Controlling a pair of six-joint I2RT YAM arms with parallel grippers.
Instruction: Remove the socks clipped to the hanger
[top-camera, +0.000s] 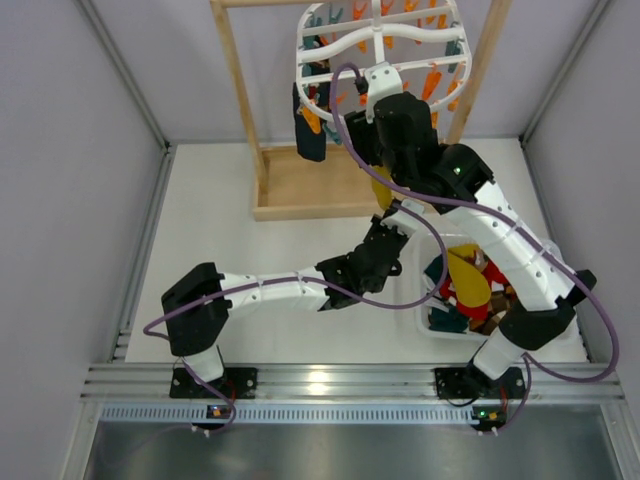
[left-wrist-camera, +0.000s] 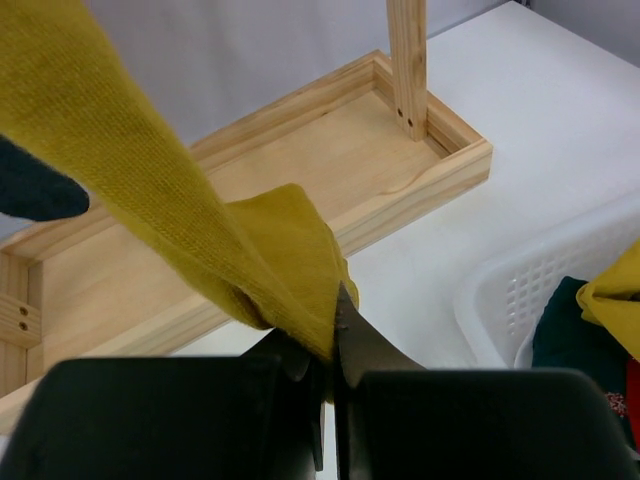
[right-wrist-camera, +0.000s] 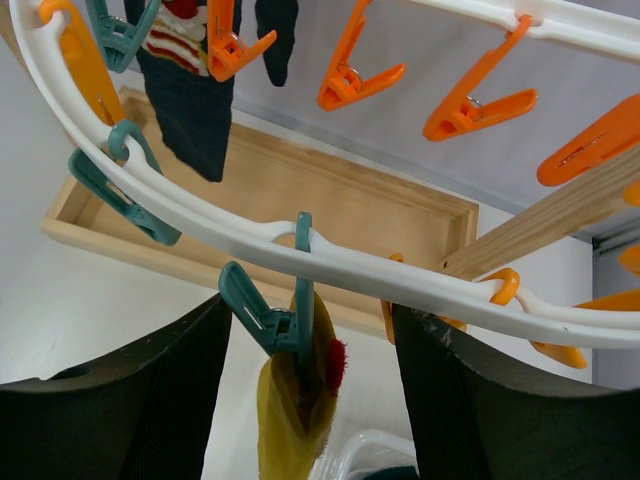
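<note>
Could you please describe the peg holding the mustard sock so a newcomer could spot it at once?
Find the white oval hanger in the wooden frame. On its near rim, framed by the right gripper, hangs a teal peg. It alone bites the mustard sock; its teal neighbour is empty.

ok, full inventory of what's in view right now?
hanger: one, white, hung on the stand
pegs: many, orange and teal, under the hanger
mustard sock: one, yellow, hanging from a teal peg
dark socks: at least two, navy or black, clipped on the hanger
stand: one, light wood, far side
basket: one, white, front right; loose socks inside
left gripper: black, shut on the mustard sock
right gripper: black, open around the teal peg
</note>
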